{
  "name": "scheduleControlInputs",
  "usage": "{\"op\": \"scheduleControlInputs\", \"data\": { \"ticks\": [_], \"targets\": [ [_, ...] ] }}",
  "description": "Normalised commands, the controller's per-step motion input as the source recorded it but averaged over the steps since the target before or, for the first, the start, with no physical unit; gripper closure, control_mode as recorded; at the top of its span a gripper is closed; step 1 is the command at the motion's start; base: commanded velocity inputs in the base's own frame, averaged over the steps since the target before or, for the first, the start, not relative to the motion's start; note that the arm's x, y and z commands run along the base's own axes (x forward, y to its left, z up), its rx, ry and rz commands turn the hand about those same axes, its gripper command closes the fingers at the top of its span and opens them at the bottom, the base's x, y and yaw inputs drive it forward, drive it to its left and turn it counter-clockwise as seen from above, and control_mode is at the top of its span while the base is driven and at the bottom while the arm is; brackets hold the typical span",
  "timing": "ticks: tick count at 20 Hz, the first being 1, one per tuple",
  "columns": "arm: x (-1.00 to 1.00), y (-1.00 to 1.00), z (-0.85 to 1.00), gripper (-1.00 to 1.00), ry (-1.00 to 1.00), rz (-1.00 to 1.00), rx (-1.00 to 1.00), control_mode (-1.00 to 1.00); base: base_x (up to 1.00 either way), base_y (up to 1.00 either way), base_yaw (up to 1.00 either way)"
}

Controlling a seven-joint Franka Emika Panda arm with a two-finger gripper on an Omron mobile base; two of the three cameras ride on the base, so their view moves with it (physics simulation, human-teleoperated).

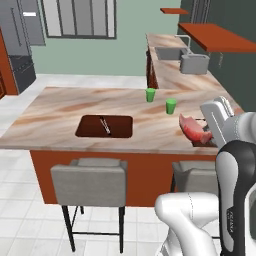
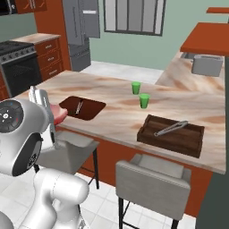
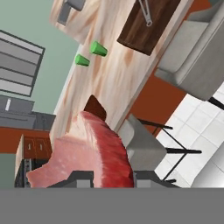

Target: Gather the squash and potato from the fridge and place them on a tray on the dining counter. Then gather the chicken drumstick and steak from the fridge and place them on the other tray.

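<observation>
A: What are the fingers (image 3: 111, 177) doing?
B: They are pinching the steak (image 3: 89, 153); in the hand view the pink slab with its red edge is sitting right between the two dark tips.
A: And where is the steak hanging?
B: In the left base view it (image 1: 194, 129) is sticking out from the hand over the near edge of the surface (image 1: 65, 112), beside the right-hand tray (image 1: 204, 143), which the arm is mostly hiding. Whether it is touching anything I cannot tell.
A: What is lying farther along?
B: The two trays. The right base view is showing one (image 2: 171, 134) with metal tongs (image 2: 171, 128) lying in it, and the other (image 2: 82, 108) holding a thin utensil (image 2: 78, 107). Stools (image 1: 89, 184) are standing below the edge.
A: Beyond those?
B: Two green cups (image 1: 150, 95) are standing on the surface, close together. Far back, the fridge (image 2: 81, 31) is standing against the wall.
</observation>
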Motion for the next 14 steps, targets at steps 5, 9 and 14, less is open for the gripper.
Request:
{"op": "scheduleControlInputs", "data": {
  "ticks": [5,9,14],
  "targets": [
    [0.00,-0.08,-0.01,1.00,0.00,0.01,0.00,-1.00,0.00,-0.26,0.04],
    [0.08,-0.51,-0.06,1.00,0.00,0.03,0.00,-1.00,0.00,0.00,0.00],
    [0.36,-0.58,-0.19,1.00,0.05,0.00,0.00,-1.00,0.00,0.00,0.00]
  ]
}}
